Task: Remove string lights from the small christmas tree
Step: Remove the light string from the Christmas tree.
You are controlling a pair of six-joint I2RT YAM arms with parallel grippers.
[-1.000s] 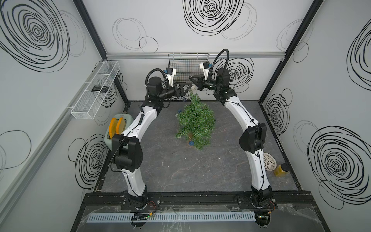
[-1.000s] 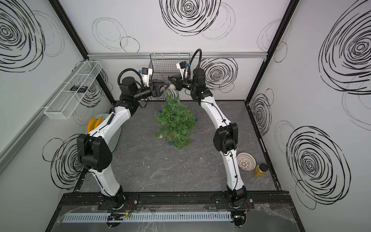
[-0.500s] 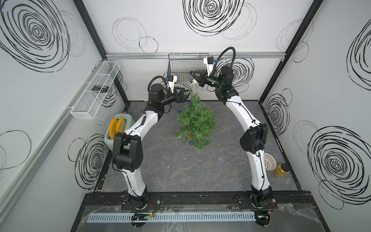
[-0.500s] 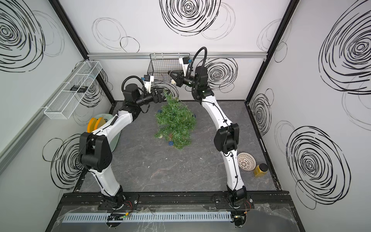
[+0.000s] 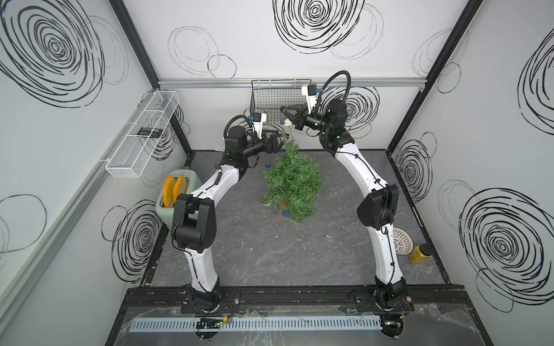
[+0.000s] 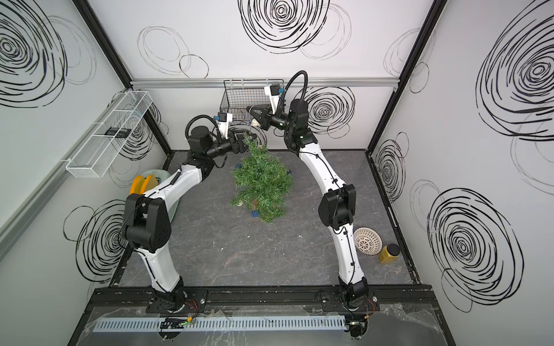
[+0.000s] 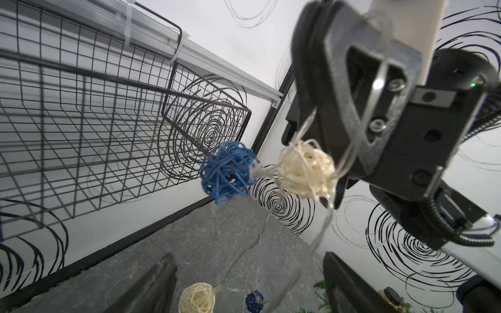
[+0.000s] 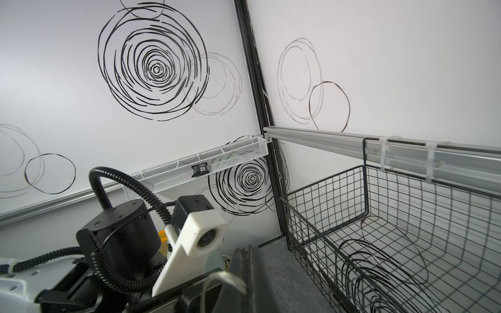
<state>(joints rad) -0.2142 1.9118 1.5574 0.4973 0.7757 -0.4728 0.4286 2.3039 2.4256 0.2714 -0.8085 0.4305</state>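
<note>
White swirl-marked walls (image 5: 299,69) around a dark grey marbled surface (image 5: 269,254): strand partly lifted off the tree.

The small green bristly christmas tree (image 5: 292,182) stands mid-surface toward the far wall, below a black wire basket (image 5: 266,102) hung there. The right pincer (image 5: 284,110), high above the treetop, is clamped on the thin pale wire of the string lights (image 7: 306,170), likely to keep it taut. Two woven balls, cream and dark blue, dangle free, and others sit low by the branches. The left pincer (image 5: 277,143) gapes wide beside the treetop, holding nothing, probably ready for the next stretch.

On the table (image 5: 284,254) the tree (image 5: 292,182) stands central, and the wire basket (image 5: 265,99) hangs on the wall (image 5: 204,107) behind it. The toaster (image 5: 190,176) is left, the jar (image 5: 419,254) far right.
</note>
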